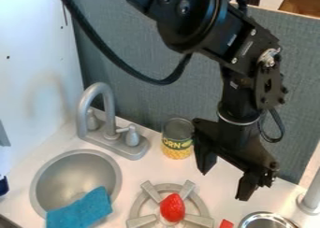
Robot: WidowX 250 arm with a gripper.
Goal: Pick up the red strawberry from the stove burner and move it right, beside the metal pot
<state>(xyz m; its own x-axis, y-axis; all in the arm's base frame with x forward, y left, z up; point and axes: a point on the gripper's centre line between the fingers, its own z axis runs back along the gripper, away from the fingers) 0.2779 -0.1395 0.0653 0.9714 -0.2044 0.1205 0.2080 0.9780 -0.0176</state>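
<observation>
White counter [139,170] bears a labelled can [178,140] before a grey panel [156,101].

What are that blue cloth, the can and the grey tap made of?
The cloth looks like matte fabric, draped softly over the sink's edge. The can seems metal, dull grey above its printed label. The tap is smooth, satin grey: painted plastic or metal, I can't tell.

The white counter [141,173] in front of me carries a grey faucet [111,131], a yellow-and-green can [178,143] near it, a grey burner grate [151,192] and a shiny metal dish [265,217]; a round sink [59,173] is set in.
</observation>
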